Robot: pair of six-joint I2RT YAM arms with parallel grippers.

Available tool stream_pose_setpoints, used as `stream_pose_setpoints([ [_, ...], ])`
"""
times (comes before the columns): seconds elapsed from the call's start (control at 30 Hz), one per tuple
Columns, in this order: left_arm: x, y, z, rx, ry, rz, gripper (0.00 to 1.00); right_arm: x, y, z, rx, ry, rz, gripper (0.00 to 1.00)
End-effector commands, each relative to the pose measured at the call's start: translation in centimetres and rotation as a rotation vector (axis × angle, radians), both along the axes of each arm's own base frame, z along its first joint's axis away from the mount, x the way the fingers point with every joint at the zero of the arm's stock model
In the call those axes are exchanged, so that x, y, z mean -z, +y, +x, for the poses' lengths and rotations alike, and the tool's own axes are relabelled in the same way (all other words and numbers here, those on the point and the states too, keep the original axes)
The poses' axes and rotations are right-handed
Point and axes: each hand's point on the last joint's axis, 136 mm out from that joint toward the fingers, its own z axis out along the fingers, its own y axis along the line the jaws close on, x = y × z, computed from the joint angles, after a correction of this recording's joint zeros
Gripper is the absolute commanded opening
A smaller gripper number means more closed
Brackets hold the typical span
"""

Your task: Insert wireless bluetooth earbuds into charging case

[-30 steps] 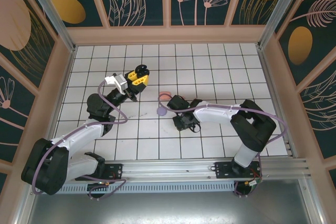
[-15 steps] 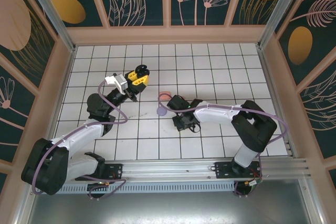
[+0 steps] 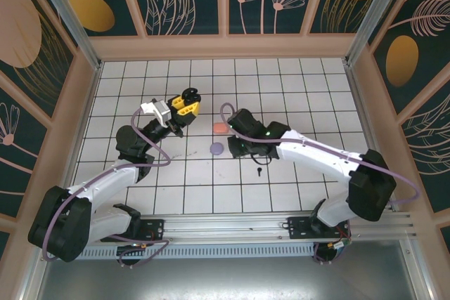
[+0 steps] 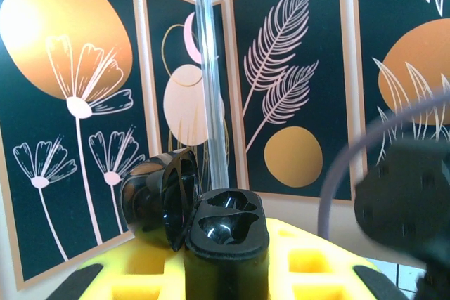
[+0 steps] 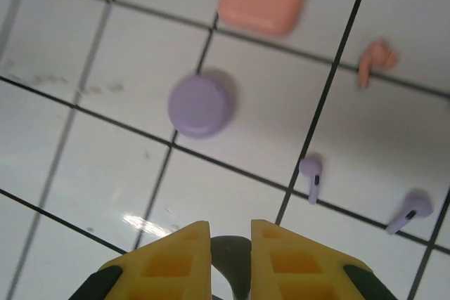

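Wireless bluetooth earbuds lie loose on the tiled tabletop, two lilac and a pink earbud near the pink case and lilac case; none appears seated yet. The left claw clamps an open, empty black charging case aloft. The right claw hovers with its fingers nearly together; whether it grips anything is unclear. No legible branding.

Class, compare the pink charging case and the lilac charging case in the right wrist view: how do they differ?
Colour: the pink charging case is salmon, the lilac charging case pale purple. Shape: the pink case is a rounded rectangle, the lilac case is round. Position: the pink case lies farther from the camera, the lilac case nearer. Both appear shut and lie on the white tiles.
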Motion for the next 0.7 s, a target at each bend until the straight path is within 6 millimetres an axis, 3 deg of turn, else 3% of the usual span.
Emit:
stream_pose_setpoints([
  [0.0, 0.4, -0.6, -1.1, 0.028, -0.04, 0.034, 0.0, -5.9, -0.3, 1.1, 0.018, -0.118, 0.042, 0.16],
  [0.23, 1.9, -2.4, -1.5, 0.043, -0.05, 0.102, 0.0, -16.5, 0.1, 3.1, 0.016, -0.333, 0.145, 0.16],
  [0.37, 2.9, -3.3, -1.6, 0.037, -0.062, 0.133, 0.0, -21.3, 0.4, 3.3, -0.006, -0.428, 0.21, 0.16],
  [0.5, 3.6, -4.2, -1.6, 0.042, -0.082, 0.165, 0.0, -23.8, 1.4, 2.7, -0.098, -0.5, 0.26, 0.16],
  [0.67, 3.6, -4.9, -1.7, 0.063, -0.107, 0.165, 0.0, -24.8, 2.1, 1.8, -0.182, -0.565, 0.311, 0.16],
])
